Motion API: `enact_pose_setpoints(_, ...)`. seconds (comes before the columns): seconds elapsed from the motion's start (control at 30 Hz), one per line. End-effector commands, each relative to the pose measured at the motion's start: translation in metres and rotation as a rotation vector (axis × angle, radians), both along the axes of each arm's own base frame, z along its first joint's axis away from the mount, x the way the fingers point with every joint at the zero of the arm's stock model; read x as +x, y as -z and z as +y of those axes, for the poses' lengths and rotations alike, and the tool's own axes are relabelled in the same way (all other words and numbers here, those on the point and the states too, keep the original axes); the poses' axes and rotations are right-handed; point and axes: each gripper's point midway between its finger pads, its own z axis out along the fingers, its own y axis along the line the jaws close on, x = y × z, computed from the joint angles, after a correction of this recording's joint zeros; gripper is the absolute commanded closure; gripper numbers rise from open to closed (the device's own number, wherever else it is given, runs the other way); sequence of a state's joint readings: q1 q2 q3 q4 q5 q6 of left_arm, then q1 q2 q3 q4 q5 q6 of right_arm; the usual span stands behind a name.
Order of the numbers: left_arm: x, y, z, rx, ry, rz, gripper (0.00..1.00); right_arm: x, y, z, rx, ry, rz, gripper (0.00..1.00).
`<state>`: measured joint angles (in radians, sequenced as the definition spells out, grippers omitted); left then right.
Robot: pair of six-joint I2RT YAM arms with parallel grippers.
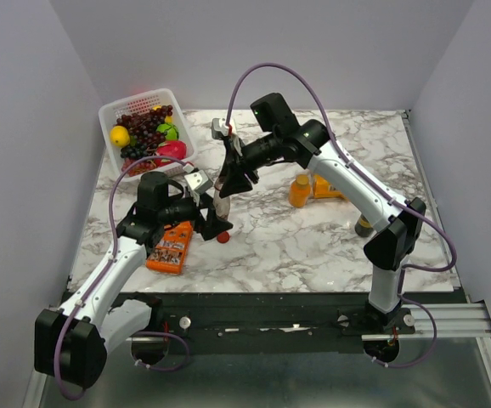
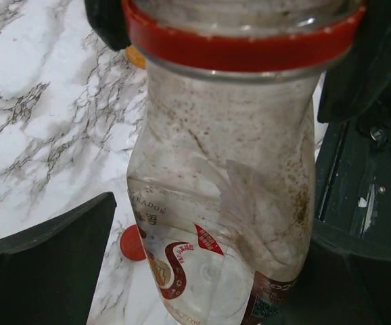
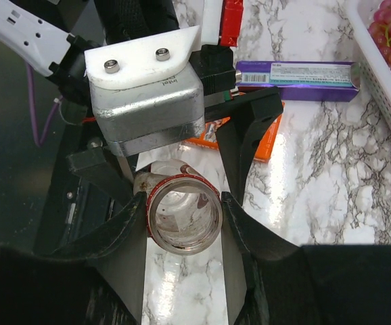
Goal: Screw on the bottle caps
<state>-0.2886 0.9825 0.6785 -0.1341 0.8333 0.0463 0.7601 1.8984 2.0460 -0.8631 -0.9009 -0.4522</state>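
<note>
Marble table [image 1: 313, 242]: left gripper [image 1: 213, 218] flanks, right gripper [image 3: 182, 220] clamps clear bottle [image 2: 222, 169], labelled perhaps "RADO".

Clear bottle [image 1: 222, 197] — uncapped, red neck ring, reddish-brown residue inside — is tilted. Red cap [image 1: 222, 237] lies on the bench [image 1: 313, 246] just beside it. Orange bottle [image 1: 300, 190] stands well apart.

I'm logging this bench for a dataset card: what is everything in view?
Clear plastic bottle: one, clear with red neck ring, uncapped, between the grippers.
Small red screw cap: one, red, lying beside it.
Orange juice bottle: one, orange, right of centre.
Orange snack packet: one, orange, beside left arm.
Purple box: one, purple, near the basket.
White plastic basket: one, white, far-left corner, holding fruit.
Black can: one, black, behind right arm.
Left gripper: one, black, flanking the bottle's body.
Right gripper: one, black, shut on its neck.
</note>
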Motion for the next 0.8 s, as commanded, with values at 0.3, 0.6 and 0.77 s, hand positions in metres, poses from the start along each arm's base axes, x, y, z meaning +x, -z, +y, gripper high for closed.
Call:
enact_pose_setpoints(0.3,-0.003,-0.005,-0.005,-0.025,0.035,0.0,0.33,-0.014,0.004,-0.002,-0.012,-0.038,0.058,0.57)
enact_pose_setpoints(0.6,-0.008,0.0,0.018,-0.043,-0.082,0.021,0.78,0.03,-0.05,-0.04,0.012,0.224,-0.067,0.28)
enact_pose_setpoints(0.77,0.025,-0.02,0.069,-0.127,-0.412,0.043,0.96,0.049,-0.017,-0.054,-0.059,0.191,-0.17,0.29)
